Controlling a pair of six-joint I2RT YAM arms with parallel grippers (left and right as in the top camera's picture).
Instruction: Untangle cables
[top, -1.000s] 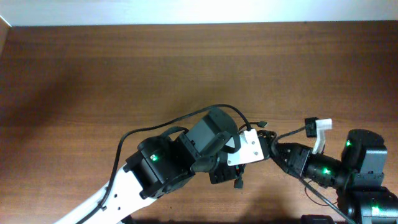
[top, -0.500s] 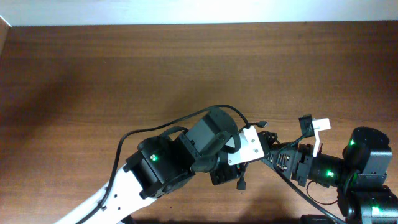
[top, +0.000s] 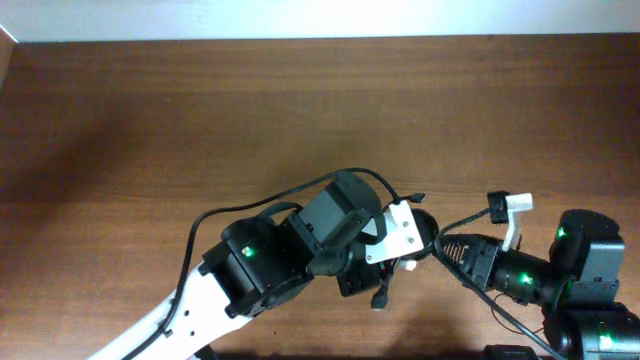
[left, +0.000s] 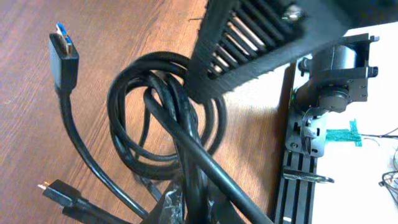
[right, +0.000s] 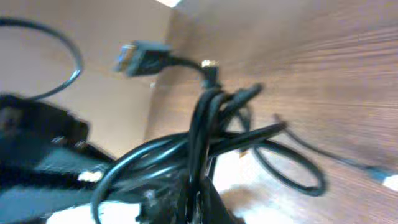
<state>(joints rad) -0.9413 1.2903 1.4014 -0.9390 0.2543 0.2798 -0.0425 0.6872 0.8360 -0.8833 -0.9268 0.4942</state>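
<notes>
The cables are a knot of thin black cords held between my two grippers just right of the table's middle (top: 432, 232). One plug end sticks up (top: 418, 197) and another dangles below (top: 380, 297). In the left wrist view the cords coil in loops (left: 163, 118), with a blue-tipped USB plug (left: 63, 53) and a small metal-tipped plug (left: 53, 190). My left gripper (left: 200, 206) is shut on the bundle. My right gripper (right: 198, 198) is shut on several strands too, with the USB plug (right: 140, 57) and a loose loop (right: 292, 169) beyond it.
The wooden table (top: 200, 120) stretches to the back and left of the arms. A white wall edge runs along the back (top: 300, 18). In the left wrist view the right arm's base and a black rail (left: 305, 143) stand at the table's edge.
My right gripper has shifted slightly toward the front, tugging the strands. The dangling plug has swung a little to the left. The left arm has barely moved.
</notes>
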